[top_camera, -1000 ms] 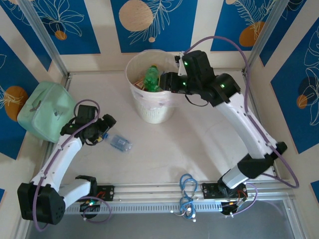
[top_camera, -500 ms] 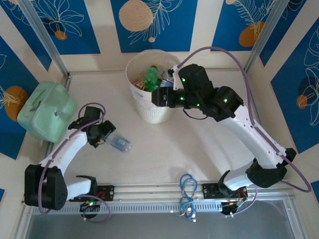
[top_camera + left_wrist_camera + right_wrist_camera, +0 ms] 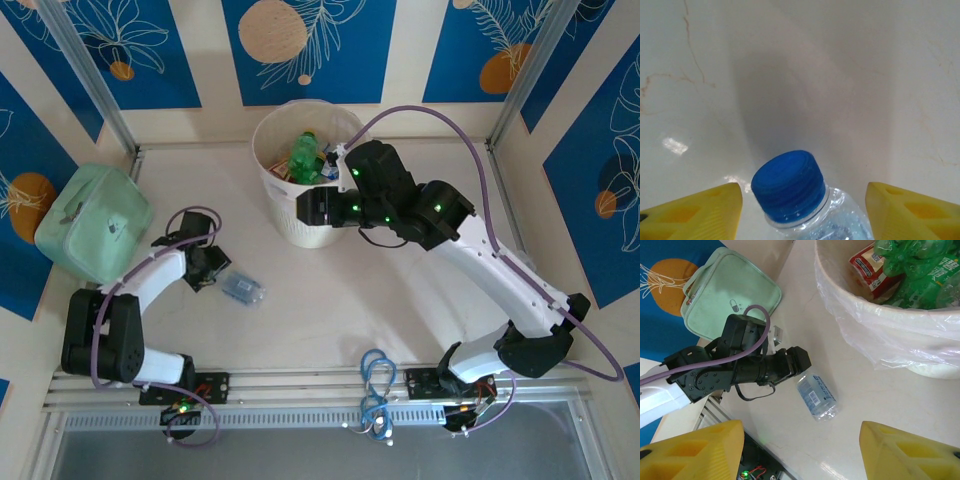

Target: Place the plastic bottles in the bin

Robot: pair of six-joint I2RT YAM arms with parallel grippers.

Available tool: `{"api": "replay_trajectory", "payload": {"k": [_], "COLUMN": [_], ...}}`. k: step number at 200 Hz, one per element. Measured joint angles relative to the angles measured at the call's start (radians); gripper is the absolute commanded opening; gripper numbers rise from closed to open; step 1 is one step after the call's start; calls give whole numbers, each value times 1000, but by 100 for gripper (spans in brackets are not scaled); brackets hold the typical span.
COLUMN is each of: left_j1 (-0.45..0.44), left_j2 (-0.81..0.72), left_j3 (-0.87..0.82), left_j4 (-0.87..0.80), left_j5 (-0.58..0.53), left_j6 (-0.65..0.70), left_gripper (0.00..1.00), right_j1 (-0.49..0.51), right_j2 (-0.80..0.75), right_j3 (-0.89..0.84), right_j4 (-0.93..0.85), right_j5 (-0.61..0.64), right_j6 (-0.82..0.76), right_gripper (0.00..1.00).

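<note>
I read left hand (image 3: pixel 802 205) spread astride the lying bottle (image 3: pixel 788 186), poised to clamp; right hand (image 3: pixel 801 440) apart, empty, by bin (image 3: pixel 285 225).

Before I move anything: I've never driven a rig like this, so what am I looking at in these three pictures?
Two robot arms are bolted at the near edge of a table, each ending in a two-finger gripper. The overhead view looks down from behind them; the other two come from cameras on the wrists, so the yellow wedges at the bottom corners are that arm's own fingers. On the table lie one clear bottle, a mint-green bag and a blue cable coil. The bin holds green bottles. The left gripper is open, its fingers either side of the bottle's blue cap, not closed on it. The right gripper hangs open and empty near the bin.
</note>
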Motion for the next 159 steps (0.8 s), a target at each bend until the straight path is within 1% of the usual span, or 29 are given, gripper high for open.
{"api": "replay_trajectory", "payload": {"k": [37, 81, 159], "left_j1": [0, 0, 0], "left_j2": [39, 91, 78], "left_j3": [0, 0, 0], "left_j4": [36, 65, 70], "left_j5": [0, 0, 3], "left_j6": [5, 6, 26], "left_gripper": [58, 48, 36], "right_j1": [0, 0, 1], "right_j2": [0, 0, 0], "right_j3": [0, 1, 1], "right_j4": [0, 0, 0], "right_j5": [-1, -1, -1], "right_j6": [1, 8, 16], "right_gripper": [63, 62, 62]}}
